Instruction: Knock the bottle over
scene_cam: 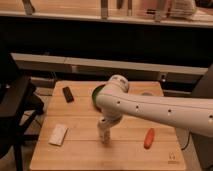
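Near the middle of the wooden desk (80, 152) the bottle (104, 131) stands upright, left of the orange carrot-shaped thing (149, 138) and in front of the green bowl (95, 94), so the step looks like final approach or first contact. White arm (160, 111) reaches in from the right, elbow bent above the bottle; pincer (105, 121) at bottle top, spread or pinching cannot tell. Next likely needs a sideways shove to topple it.

We cannot see the gripper (106, 123) clearly: the arm (150, 107) covers it above the bottle (104, 133), whose cap is hidden. The green bowl (95, 93) (mostly covered) shows only its left rim.
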Action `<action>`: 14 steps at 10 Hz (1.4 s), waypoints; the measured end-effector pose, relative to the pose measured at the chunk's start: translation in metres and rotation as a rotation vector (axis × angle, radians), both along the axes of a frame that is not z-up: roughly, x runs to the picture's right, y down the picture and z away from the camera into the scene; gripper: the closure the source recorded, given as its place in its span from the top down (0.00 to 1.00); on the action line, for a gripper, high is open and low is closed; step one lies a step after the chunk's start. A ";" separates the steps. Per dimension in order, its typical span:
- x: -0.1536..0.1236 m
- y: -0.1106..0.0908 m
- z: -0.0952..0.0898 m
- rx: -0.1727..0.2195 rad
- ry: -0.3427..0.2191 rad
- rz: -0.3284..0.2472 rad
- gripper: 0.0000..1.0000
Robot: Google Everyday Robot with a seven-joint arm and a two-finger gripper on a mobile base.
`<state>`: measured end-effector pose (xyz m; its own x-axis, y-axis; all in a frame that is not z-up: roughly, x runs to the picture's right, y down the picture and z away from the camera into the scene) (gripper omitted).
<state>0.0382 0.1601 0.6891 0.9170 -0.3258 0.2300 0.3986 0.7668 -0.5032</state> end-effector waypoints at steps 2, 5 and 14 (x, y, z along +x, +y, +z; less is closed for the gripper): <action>-0.006 0.005 -0.003 -0.004 -0.011 -0.018 0.00; -0.042 0.011 -0.009 -0.015 -0.037 -0.055 0.00; -0.076 0.017 -0.007 -0.032 -0.068 -0.130 0.00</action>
